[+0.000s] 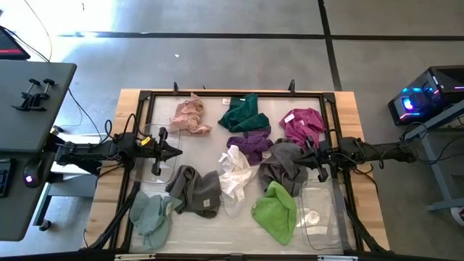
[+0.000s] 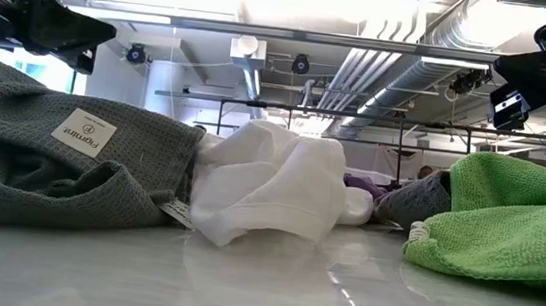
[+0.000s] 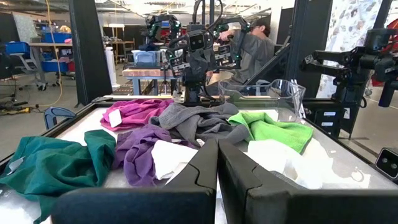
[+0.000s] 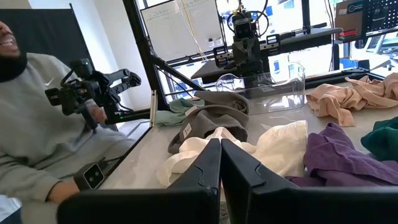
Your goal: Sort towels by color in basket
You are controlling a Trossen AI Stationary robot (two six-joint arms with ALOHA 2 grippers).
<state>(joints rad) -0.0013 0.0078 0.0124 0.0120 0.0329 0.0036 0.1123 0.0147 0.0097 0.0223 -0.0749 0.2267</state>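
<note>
towels, small soft cloths in many colours, lie spread over the pale surface [image 1: 217,232] in the middle of the high frame.

the left end effector [image 1: 176,151] sits at middle left, pinched shut and holding nothing. the right end effector [image 1: 308,152] sits at middle right, also shut and empty, just over the dark grey towel [image 1: 283,170].

what could go wrong: the purple towel [image 1: 250,145], the white towel [image 1: 235,174] and the dark grey one overlap, so one grab may lift two colours at once. the two clear plastic bins [image 1: 319,214] may be hard to aim for.

count: one pale pink towel [image 1: 190,116], one dark green [image 1: 244,114], one magenta [image 1: 303,123], one purple, one white, two grey (the second at [image 1: 194,190]), one lime green [image 1: 275,212], one pale teal [image 1: 151,216]. nine towels, two bins.
</note>
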